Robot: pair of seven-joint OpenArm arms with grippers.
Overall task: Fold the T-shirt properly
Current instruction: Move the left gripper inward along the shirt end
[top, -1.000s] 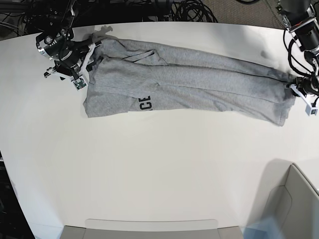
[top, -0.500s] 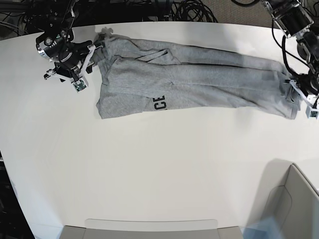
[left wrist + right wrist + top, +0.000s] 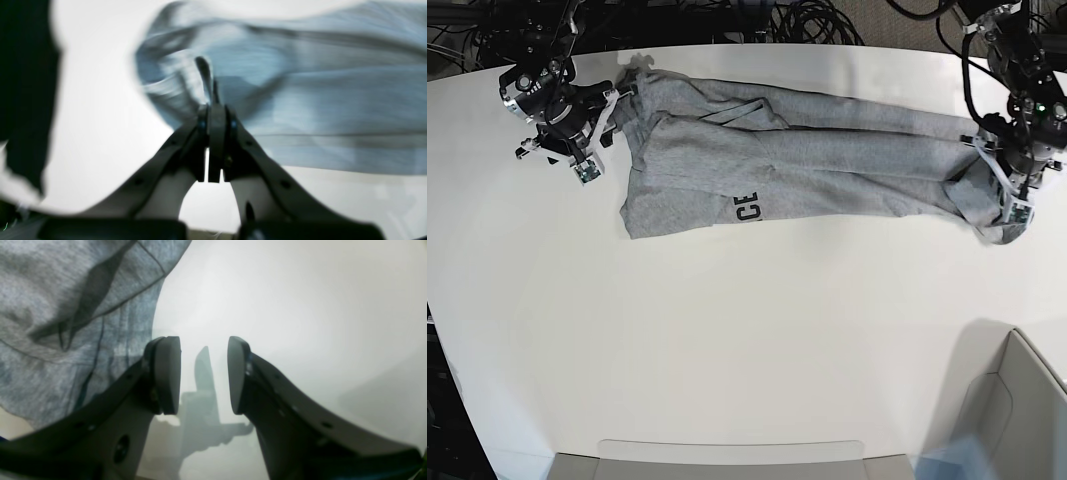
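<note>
The heather-grey T-shirt (image 3: 827,160) lies stretched in a long band across the far side of the white table (image 3: 727,340), with black lettering (image 3: 747,209) showing near its left end. My left gripper (image 3: 1005,195) is at the shirt's right end, shut on a bunched fold of the fabric; in the blurred left wrist view the gripper (image 3: 213,111) pinches grey cloth (image 3: 317,100). My right gripper (image 3: 610,108) is at the shirt's left end. In the right wrist view this gripper (image 3: 203,373) is open and empty, with the shirt (image 3: 66,316) just beside its left finger (image 3: 166,373).
A grey bin (image 3: 1017,400) stands at the front right corner and a flat grey tray (image 3: 727,460) at the front edge. Black cables (image 3: 807,20) lie beyond the table's far edge.
The shirt first slid to the right. Since then my left gripper has moved in to the left with the shirt's right end, bunching it. My right arm has stayed in place.
</note>
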